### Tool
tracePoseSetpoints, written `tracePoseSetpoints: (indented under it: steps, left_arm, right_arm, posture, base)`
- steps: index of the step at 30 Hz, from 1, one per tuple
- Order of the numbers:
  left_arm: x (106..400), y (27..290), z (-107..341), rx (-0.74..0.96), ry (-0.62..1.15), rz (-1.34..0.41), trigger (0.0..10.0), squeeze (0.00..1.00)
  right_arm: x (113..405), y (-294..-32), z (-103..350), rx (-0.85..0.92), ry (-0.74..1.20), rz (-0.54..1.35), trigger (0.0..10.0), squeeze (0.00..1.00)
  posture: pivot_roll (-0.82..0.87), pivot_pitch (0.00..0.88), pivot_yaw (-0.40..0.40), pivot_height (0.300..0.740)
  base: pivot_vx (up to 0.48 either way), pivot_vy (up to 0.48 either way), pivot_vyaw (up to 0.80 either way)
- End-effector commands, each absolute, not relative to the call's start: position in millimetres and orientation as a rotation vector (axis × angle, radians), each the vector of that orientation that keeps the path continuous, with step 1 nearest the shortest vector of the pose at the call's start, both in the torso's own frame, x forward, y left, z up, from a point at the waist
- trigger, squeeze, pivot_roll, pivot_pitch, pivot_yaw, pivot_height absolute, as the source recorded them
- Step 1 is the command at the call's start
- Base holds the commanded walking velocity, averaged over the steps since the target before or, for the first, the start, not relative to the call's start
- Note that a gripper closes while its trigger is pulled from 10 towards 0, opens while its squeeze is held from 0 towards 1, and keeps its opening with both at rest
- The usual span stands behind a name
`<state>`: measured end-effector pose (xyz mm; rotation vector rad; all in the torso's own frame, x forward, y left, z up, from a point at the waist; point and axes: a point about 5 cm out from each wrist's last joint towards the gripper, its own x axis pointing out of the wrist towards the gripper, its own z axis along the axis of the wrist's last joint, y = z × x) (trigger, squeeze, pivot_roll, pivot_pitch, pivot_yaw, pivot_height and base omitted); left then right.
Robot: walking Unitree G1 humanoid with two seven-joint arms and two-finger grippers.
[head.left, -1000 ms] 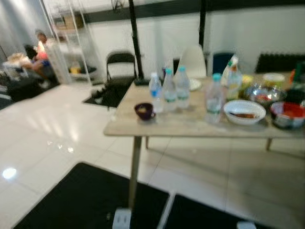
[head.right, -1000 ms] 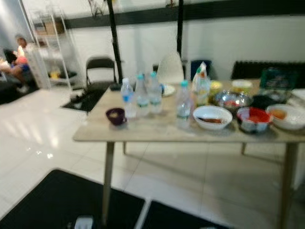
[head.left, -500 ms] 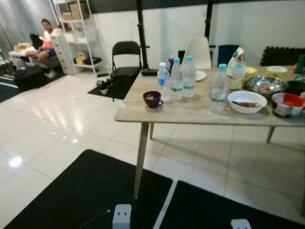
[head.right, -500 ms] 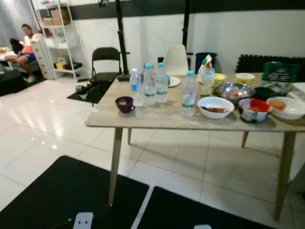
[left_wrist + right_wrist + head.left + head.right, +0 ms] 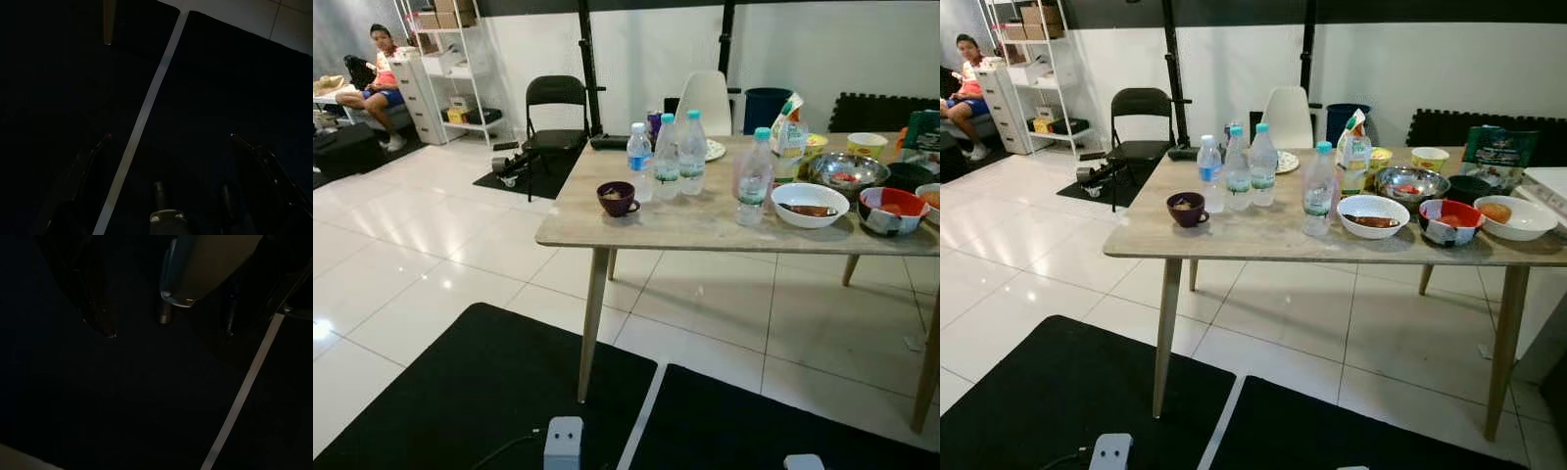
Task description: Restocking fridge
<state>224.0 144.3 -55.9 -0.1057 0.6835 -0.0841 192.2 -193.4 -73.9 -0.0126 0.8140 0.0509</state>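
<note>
A wooden table [image 5: 685,230] stands ahead of me on white tiles. On it are three water bottles [image 5: 667,159] in a cluster, a fourth bottle [image 5: 753,178] apart, a purple cup [image 5: 617,198], a white bowl [image 5: 810,204], a red bowl [image 5: 891,209], a metal bowl [image 5: 847,171] and a carton [image 5: 790,137]. Both arms hang low over the black mats. In the dark wrist views the left gripper [image 5: 169,139] and the right gripper [image 5: 168,333] have their fingers spread, with nothing between them.
Two black floor mats [image 5: 489,392] lie between me and the table. A black folding chair [image 5: 553,108] and a white chair [image 5: 705,98] stand behind it. A person [image 5: 377,69] sits far left beside white shelves [image 5: 435,59]. A black pole [image 5: 585,69] rises behind the table.
The whole picture has shifted and sharpened from a blur, so the camera moved. Nothing on the table has changed place.
</note>
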Motion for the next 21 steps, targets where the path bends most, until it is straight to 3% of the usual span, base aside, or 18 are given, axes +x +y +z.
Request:
tracePoseSetpoints:
  steps: [1, 21]
  left_arm:
    - [221.5, 141.2, -58.3, -0.104, 0.702, -0.092, 10.0, 0.0]
    - [224.3, 141.2, -57.1, -0.101, 0.703, -0.109, 10.0, 0.0]
  right_arm:
    - [187.6, -193.5, -76.4, -0.006, 0.826, 0.041, 10.0, 0.0]
    - [191.4, -191.3, -74.7, 0.001, 0.814, 0.04, 10.0, 0.0]
  posture:
    - [-0.04, 0.049, 0.043, 0.74]
    - [-0.03, 0.044, 0.05, 0.74]
  base:
    - [0.33, 0.0, 0.0]
    - [0.348, 0.0, 0.0]
